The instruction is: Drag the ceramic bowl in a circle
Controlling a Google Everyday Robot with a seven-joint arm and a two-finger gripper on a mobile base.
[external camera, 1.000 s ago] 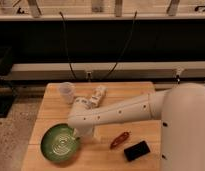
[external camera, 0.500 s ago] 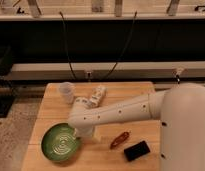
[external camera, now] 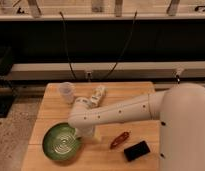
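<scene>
Bowl (external camera: 58,143) sits on the worktop (external camera: 138,93), near-left corner. Pincer (external camera: 87,133) is at its right rim, spread wide, gripping nothing. Seat one jaw inside the rim, close firmly, then drag slowly, keeping the bowl flat.

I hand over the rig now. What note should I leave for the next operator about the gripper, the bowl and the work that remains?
Gripper: low at the bowl's right rim, as the camera sees it; contact cannot be confirmed.
Bowl: upright and empty, on the front left part of the table.
Nearby: cup behind the bowl; red object and black object to its right.
Done: gripper is at the bowl.
Left: drag the bowl in a circle; progress cannot be judged.
</scene>
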